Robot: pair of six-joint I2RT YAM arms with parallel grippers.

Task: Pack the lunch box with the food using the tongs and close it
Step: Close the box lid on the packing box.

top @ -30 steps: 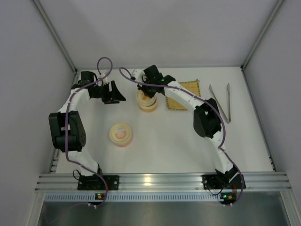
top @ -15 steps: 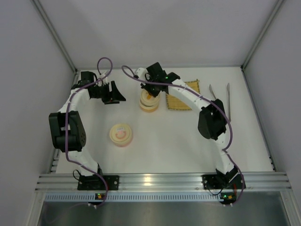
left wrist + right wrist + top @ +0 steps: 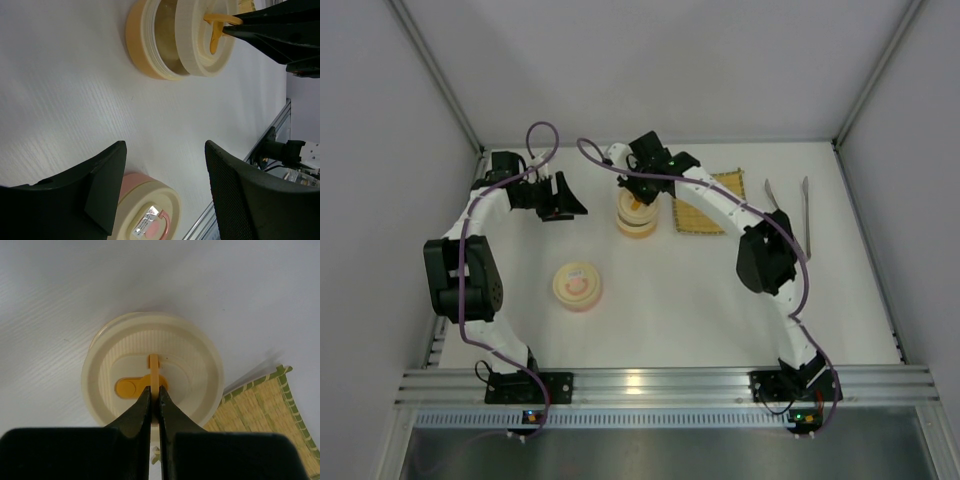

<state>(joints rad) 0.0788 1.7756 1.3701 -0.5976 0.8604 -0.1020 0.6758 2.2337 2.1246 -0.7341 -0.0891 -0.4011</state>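
Observation:
The lunch box (image 3: 634, 222) is a round orange tub (image 3: 146, 46) at the back of the table. Its cream lid (image 3: 152, 371) is raised and shifted off the tub, so part of the dim inside shows in the left wrist view. My right gripper (image 3: 155, 392) is shut on the lid's upright orange handle (image 3: 216, 27). My left gripper (image 3: 165, 150) hangs open and empty to the left (image 3: 563, 200), apart from the box. The silver tongs (image 3: 807, 215) lie at the far right, partly behind my right elbow. No food shows.
A second round container (image 3: 577, 285) with a pink base and cream lid (image 3: 147, 215) stands in front of the left gripper. A yellow woven mat (image 3: 712, 205) lies right of the lunch box, under my right forearm. White walls close in the table on three sides.
My right arm's elbow has swung right, now covering part of the tongs, and its wrist shifted slightly over the lunch box with the lid. The left arm has not moved.

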